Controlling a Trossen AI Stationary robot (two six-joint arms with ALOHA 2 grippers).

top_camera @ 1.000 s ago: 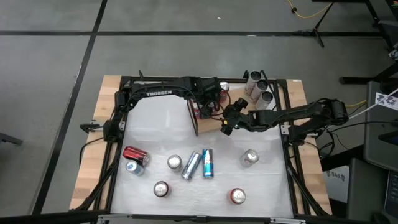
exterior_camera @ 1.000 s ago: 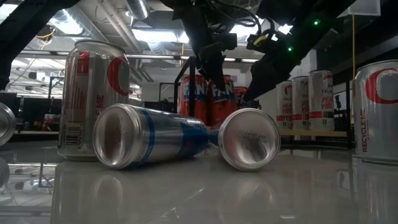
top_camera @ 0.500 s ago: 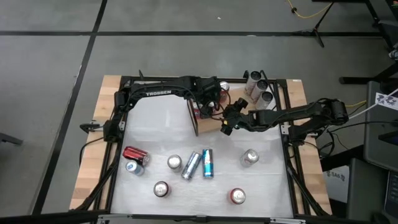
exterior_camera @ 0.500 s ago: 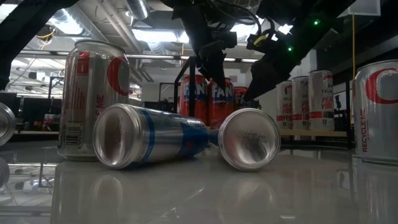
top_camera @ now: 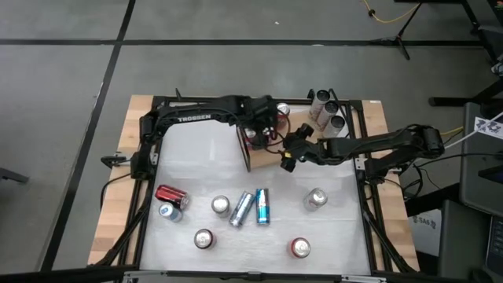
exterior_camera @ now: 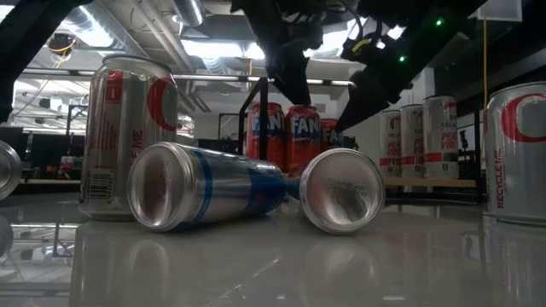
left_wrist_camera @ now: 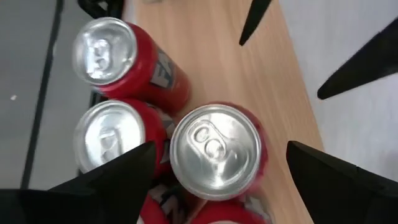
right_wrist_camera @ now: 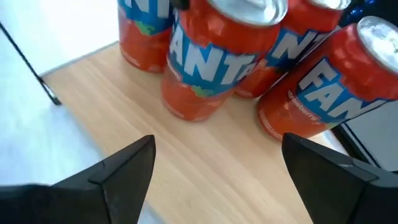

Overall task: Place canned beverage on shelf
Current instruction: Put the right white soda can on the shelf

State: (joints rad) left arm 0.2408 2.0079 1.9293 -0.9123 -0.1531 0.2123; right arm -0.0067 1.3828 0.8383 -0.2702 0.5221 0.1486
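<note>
- Shelf (top_camera: 267,156): wood-grain board lies flat at the far middle of the white table (top_camera: 204,169), with a thin dark upright rail along its left short edge.
- Orange Fanta cans (right_wrist_camera: 211,59) stand upright in a tight cluster on the board; the exact count cannot be read from any one view, at least four show.
- Left gripper (left_wrist_camera: 214,171): positioned directly above the cluster, fingers spread apart on either side of the nearest can top (left_wrist_camera: 214,144) without touching it. Nothing is held.
- Right gripper (right_wrist_camera: 214,171): positioned over the middle of the board, angled toward the cans, fingers apart and empty.
- Two blue-and-silver cans (top_camera: 251,207) lie on their sides near the table's middle, close together.
- One red can (top_camera: 171,196) lies on its side toward the left.
- Upright cans stand scattered across the near half of the table.
- Three slim pale cans (top_camera: 326,110) stand together at the far right corner, at the right end of the board.
</note>
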